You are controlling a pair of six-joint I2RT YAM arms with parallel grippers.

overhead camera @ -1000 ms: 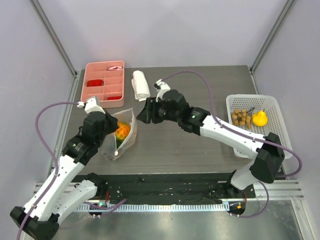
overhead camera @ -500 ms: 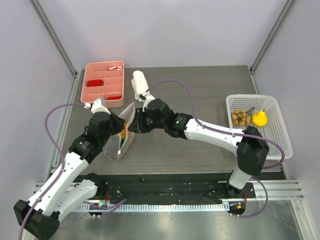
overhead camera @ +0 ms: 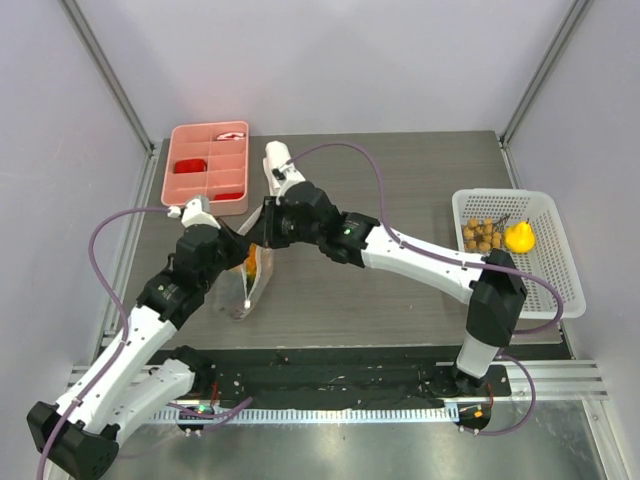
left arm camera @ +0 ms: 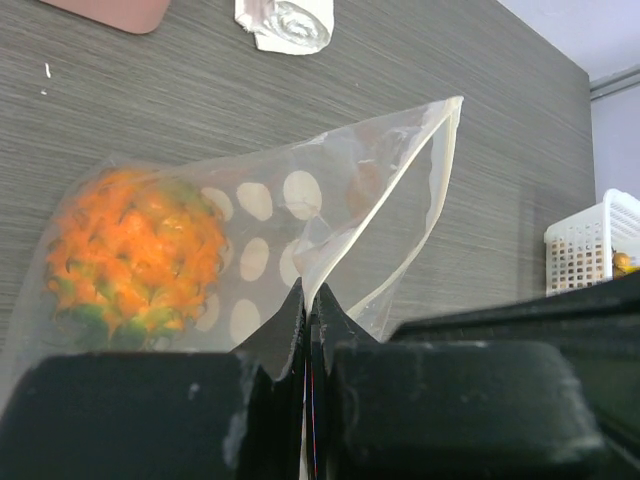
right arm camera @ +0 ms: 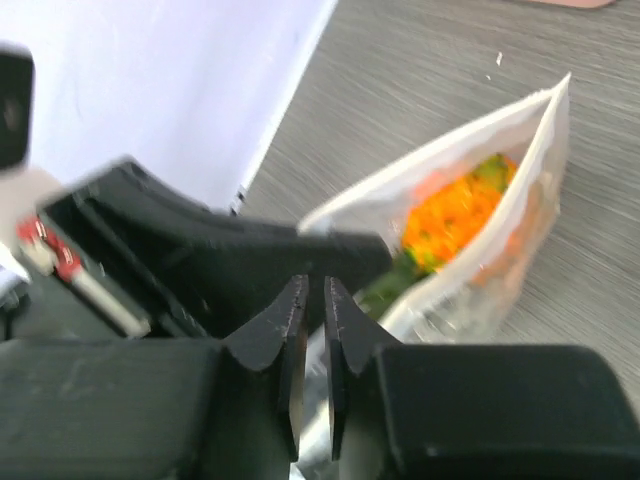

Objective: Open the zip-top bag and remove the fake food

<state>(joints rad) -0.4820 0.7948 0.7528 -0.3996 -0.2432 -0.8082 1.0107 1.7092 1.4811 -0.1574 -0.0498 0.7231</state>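
Plainly two grippers, both at the one zip-top bag [left arm camera: 385, 190]. Left gripper [left arm camera: 310, 300]: pinched fully closed on a fold of the bag's clear film, right at the fingertips. Right gripper [right arm camera: 308, 300]: nearly closed, with a thin slit between the fingers, at the bag's rim close beside the left gripper. Cannot tell whether any film sits in that slit.

Just ahead of the left fingertips, inside the bag: one orange spiky fruit [left arm camera: 135, 250], green at its base, seen through the plastic.

Well off to the right of the right gripper, outside the bag: one white basket [overhead camera: 505, 197]. Holds one yellow pear-like fruit [overhead camera: 519, 237] and one cluster of small brown balls [overhead camera: 482, 236], side by side.

Beyond the left gripper: one pink compartment tray [overhead camera: 205, 127]. Holds two red pieces in separate compartments, plus one red-and-white piece in a far corner compartment.

Just behind the right wrist: one rolled white towel [left arm camera: 285, 18], lying on the grey wood-grain table [overhead camera: 420, 170].

On the bag's film: pale round dots, at least seven showing. As for writing, nothing readable at this size.
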